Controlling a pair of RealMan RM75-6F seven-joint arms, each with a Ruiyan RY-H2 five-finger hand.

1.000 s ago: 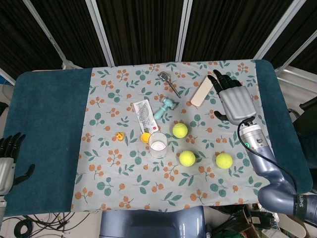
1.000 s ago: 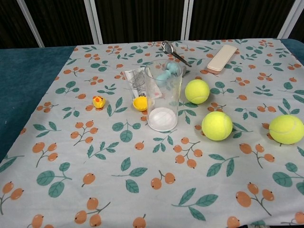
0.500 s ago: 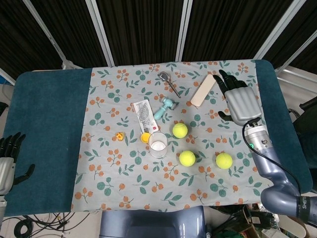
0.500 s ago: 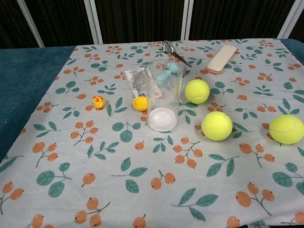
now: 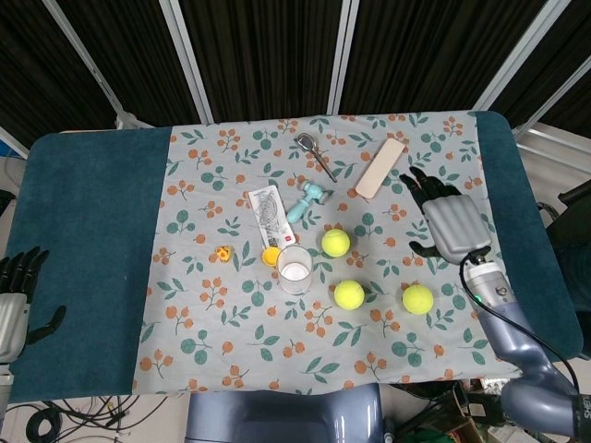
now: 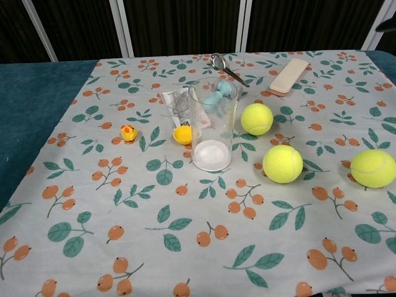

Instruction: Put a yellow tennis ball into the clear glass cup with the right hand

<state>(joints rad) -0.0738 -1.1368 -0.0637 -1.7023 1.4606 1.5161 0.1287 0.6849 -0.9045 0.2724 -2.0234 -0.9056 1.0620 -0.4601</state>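
The clear glass cup (image 5: 295,269) (image 6: 213,124) stands upright, with something white in the bottom, near the middle of the floral cloth. Three yellow tennis balls lie to its right: one (image 5: 335,242) (image 6: 257,119) just behind it, one (image 5: 349,294) (image 6: 283,163) in front, one (image 5: 417,298) (image 6: 372,167) furthest right. My right hand (image 5: 450,221) hovers open, fingers spread, above and behind the rightmost ball, holding nothing. My left hand (image 5: 16,297) hovers open at the table's far left edge. Neither hand shows clearly in the chest view.
Behind the cup lie a white packet (image 5: 268,211), a teal toy (image 5: 308,198), a metal spoon (image 5: 316,154) and a beige flat case (image 5: 381,168). A small orange cap (image 5: 270,255) and a tiny yellow duck (image 5: 223,253) sit left of the cup.
My right hand has drawn back toward the near right, away from the beige case and closer to the rightmost ball. The left hand and the objects have not moved.
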